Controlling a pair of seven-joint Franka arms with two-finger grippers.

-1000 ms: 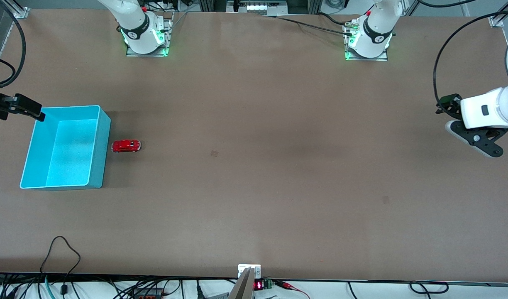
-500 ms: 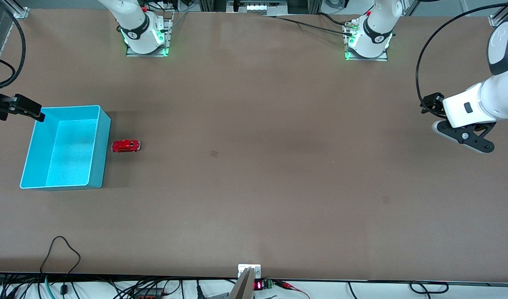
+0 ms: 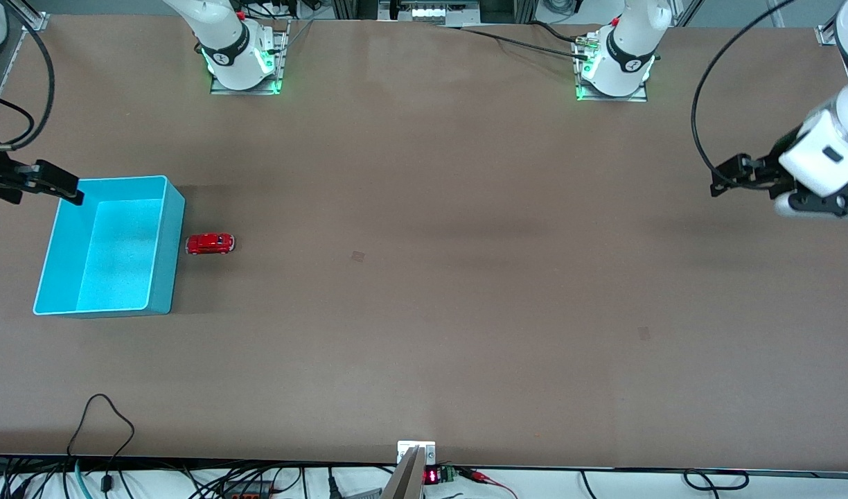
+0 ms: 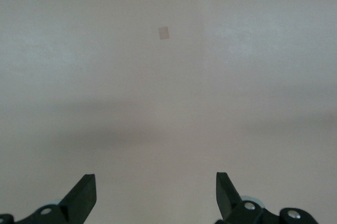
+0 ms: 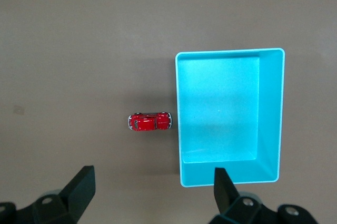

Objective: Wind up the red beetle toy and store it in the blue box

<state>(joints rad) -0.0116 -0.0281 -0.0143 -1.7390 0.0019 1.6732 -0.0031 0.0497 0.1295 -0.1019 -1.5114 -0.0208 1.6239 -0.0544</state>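
Observation:
The red beetle toy [image 3: 210, 243] stands on the table beside the blue box [image 3: 166, 208], just off the box wall that faces the left arm's end. The box is empty. In the right wrist view the toy [image 5: 150, 122] and the box [image 5: 281, 113] lie below my right gripper [image 5: 150, 192], which is open, empty and high over the table by the box. Its wrist assembly shows in the front view [image 3: 29, 181]. My left gripper [image 4: 156, 195] is open and empty over bare table at the left arm's end [image 3: 815, 203].
The brown table [image 3: 424, 312] carries two small faint patches [image 3: 357, 256] [image 3: 644, 333]; one patch shows in the left wrist view [image 4: 165, 33]. Cables hang along the table's near edge [image 3: 105, 416].
The left arm's hand has turned and risen a little at its end of the table. The right gripper has shifted slightly toward the box. The toy and the box have not moved.

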